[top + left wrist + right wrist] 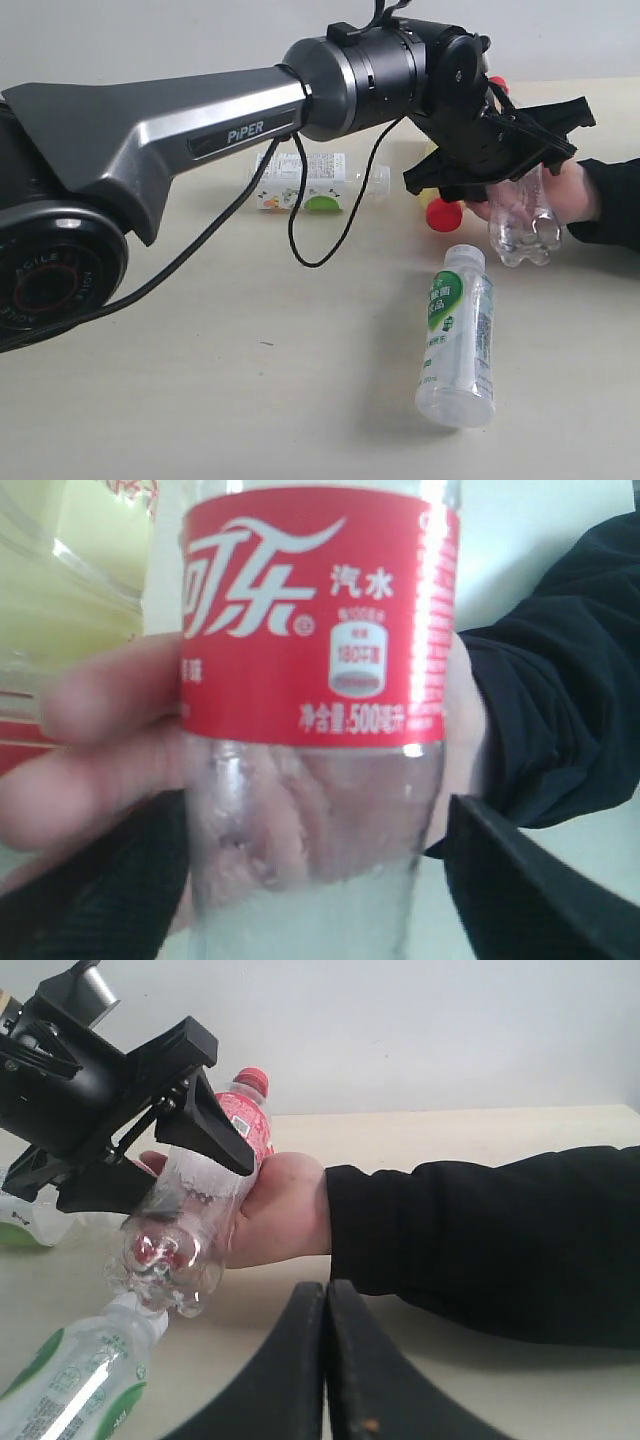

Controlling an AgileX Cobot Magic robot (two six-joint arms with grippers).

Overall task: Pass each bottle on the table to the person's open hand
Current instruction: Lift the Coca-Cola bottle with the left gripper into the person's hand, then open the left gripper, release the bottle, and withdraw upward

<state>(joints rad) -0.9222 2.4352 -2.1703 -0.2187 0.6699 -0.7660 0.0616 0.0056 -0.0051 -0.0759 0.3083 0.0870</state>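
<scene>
Cola bottle [185, 1235] being cradled in person's open hand [285, 1210], straddled by left gripper [185, 1182] – grip can't be told. Right gripper [326, 1295] being held shut.

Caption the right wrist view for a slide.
Left gripper straddles the cola bottle lying in the person's hand; right gripper shut.

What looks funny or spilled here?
Nothing looks spilled or broken. The clear plastic bottle with a green-white label lies on its side on the pale wooden table, and so does the white-labelled plastic bottle farther back.
</scene>
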